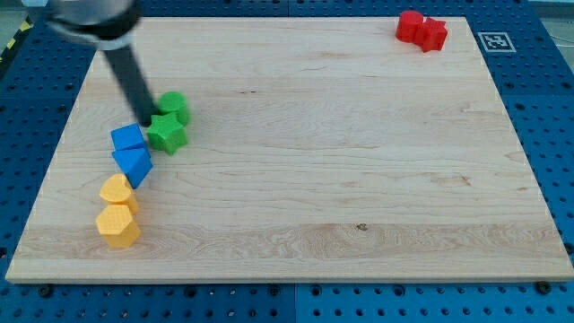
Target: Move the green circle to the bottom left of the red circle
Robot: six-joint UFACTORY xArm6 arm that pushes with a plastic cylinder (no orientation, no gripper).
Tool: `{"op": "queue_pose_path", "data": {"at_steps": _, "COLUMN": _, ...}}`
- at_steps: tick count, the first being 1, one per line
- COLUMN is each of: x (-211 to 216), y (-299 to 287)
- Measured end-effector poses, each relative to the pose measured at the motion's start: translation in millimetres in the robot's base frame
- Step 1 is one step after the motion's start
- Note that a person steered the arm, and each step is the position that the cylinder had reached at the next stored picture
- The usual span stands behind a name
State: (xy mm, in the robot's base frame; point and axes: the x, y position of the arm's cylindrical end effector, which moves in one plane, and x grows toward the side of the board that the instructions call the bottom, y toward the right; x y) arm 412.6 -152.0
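Observation:
The green circle (pixel 174 106) sits at the view's upper left of the wooden board, touching a green star (pixel 167 133) just below it. The red circle (pixel 411 25) is at the view's top right, touching a red star (pixel 433 33) on its right. My tip (pixel 148 120) comes down from the view's top left and ends just left of the green circle and the green star, close to both.
Two blue blocks (pixel 128 137) (pixel 134 163) lie left of and below the green star. Two yellow blocks (pixel 117 192) (pixel 117 225) lie below them near the board's left edge (pixel 54 170). A marker tag (pixel 495 40) sits off the board's top right.

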Motion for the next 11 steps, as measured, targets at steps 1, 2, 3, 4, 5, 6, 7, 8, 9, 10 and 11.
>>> {"op": "queue_pose_path", "data": {"at_steps": 1, "x": -4, "y": 86}}
{"op": "queue_pose_path", "data": {"at_steps": 2, "x": -3, "y": 107}}
{"op": "queue_pose_path", "data": {"at_steps": 3, "x": 7, "y": 59}}
{"op": "queue_pose_path", "data": {"at_steps": 4, "x": -4, "y": 20}}
{"op": "queue_pose_path", "data": {"at_steps": 5, "x": -36, "y": 58}}
{"op": "queue_pose_path", "data": {"at_steps": 6, "x": -56, "y": 142}}
{"op": "queue_pose_path", "data": {"at_steps": 7, "x": -67, "y": 191}}
{"op": "queue_pose_path", "data": {"at_steps": 8, "x": -63, "y": 178}}
{"op": "queue_pose_path", "data": {"at_steps": 9, "x": -76, "y": 224}}
{"op": "queue_pose_path", "data": {"at_steps": 10, "x": -106, "y": 291}}
{"op": "queue_pose_path", "data": {"at_steps": 11, "x": -109, "y": 304}}
